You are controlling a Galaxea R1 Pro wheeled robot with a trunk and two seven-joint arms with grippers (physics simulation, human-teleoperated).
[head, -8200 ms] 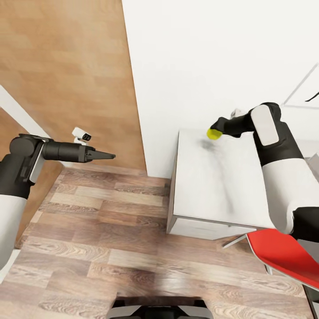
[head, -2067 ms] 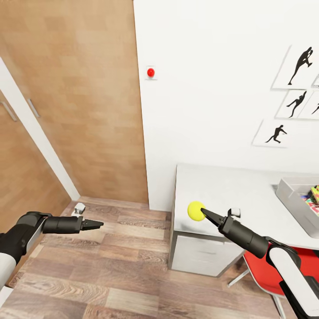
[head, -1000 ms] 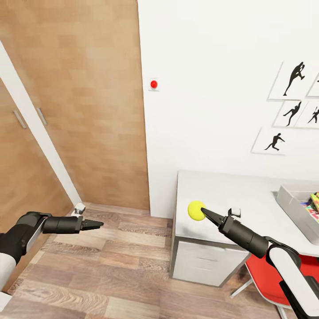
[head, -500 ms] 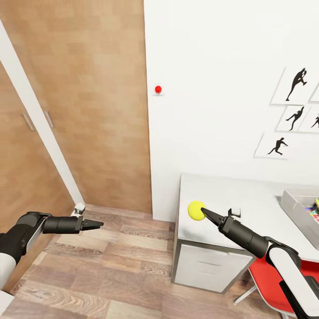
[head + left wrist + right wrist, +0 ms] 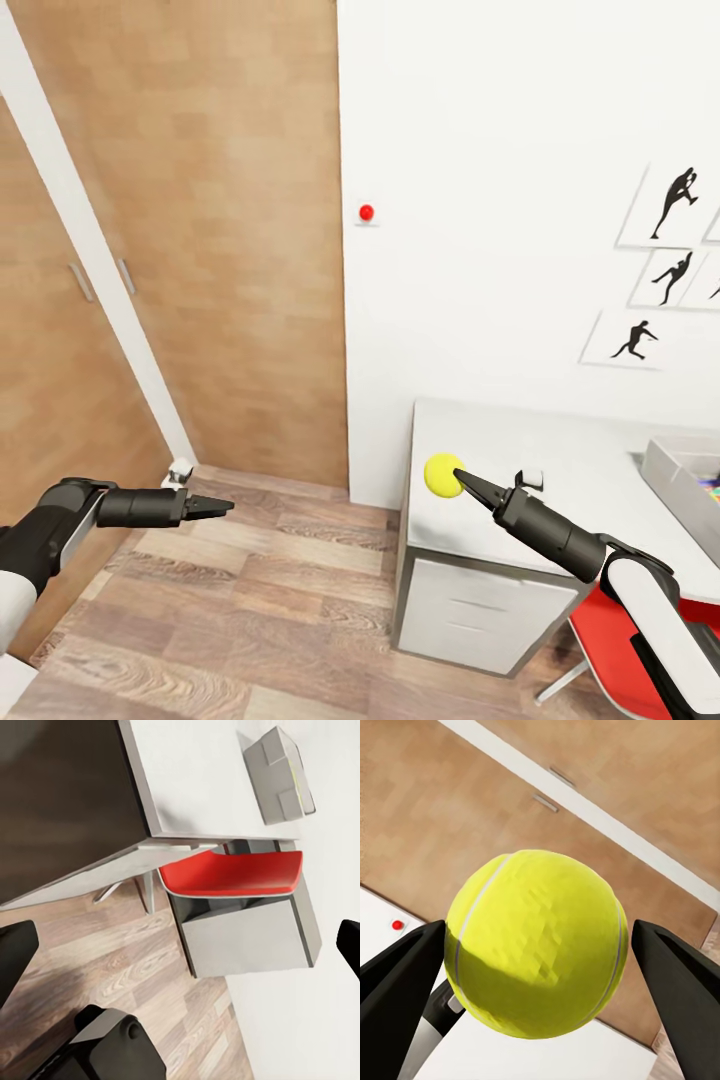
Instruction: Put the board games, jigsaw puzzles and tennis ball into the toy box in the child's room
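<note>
Toys partly dealt with, judging by what shows.

Table (image 5: 560, 450): white top, spread under and beyond right gripper; drawers below its front. Bare near the gripper. No puzzles or game boxes seen on the visible part.

Chair (image 5: 232, 874): red seat, tucked below table edge, under right forearm.

Toy box (image 5: 685, 480): grey tray, on table well to the right of right gripper, cut by frame edge. Some coloured contents inside, too small to name. Likely at least one toy already in; count not readable. Same box in left wrist view (image 5: 281, 774), contents not visible from that side.

Right gripper (image 5: 458, 482): fingers pressed against ball from both sides, pinching it, held above table's near left corner. Right wrist view confirms: ball sits between the two dark fingers (image 5: 682, 997).

Left gripper (image 5: 218, 506): out over wood floor, well apart from table, holding nothing. Tips drawn to a point in head view, yet the wrist view shows dark fingers at opposite edges; spread or pressed together — cannot tell.

Ball (image 5: 443, 475): yellow, off the table, in right gripper's grip. Not yet in box.

Judgement: ball picked, carry to box and release left. Bed and its two games out of sight; status unknown. Puzzles and table game also unconfirmed.
</note>
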